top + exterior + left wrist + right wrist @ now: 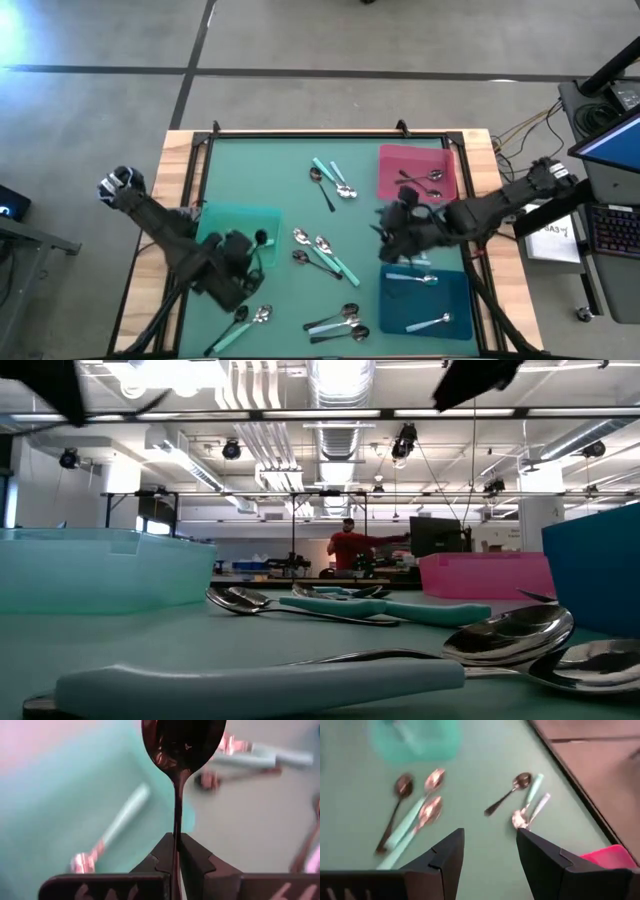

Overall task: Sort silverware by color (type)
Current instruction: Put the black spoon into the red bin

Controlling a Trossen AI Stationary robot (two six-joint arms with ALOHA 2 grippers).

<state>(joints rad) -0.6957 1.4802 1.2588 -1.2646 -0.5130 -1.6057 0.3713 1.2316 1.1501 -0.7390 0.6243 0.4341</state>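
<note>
My left gripper [245, 250] hangs over the teal bin [225, 225] at the table's left, shut on a dark all-metal spoon [182, 740]. A teal-handled spoon [117, 827] lies in that bin below it. My right gripper [490, 837] is open with nothing between its fingers, above the table's middle right [392, 235], between the pink bin [440, 160] and the blue bin [450, 290]. Loose spoons [320, 250] lie flat on the green table top. Dark spoons [420, 178] lie in the pink bin, pale-blue-handled ones [425, 322] in the blue bin. My left gripper pinches the dark spoon's thin handle [176, 827] between its two fingers [197, 855]. The spoon runs on past the fingertips along the line of the fingers, bowl [182, 740] foremost. It is lifted clear, over the teal bin.
A black frame [300, 132] rims the table. More spoons lie at the far middle [330, 180] and the near middle [340, 322]. A teal spoon and a metal one [245, 320] lie near the left arm. A person [345, 550] stands far off in the room.
</note>
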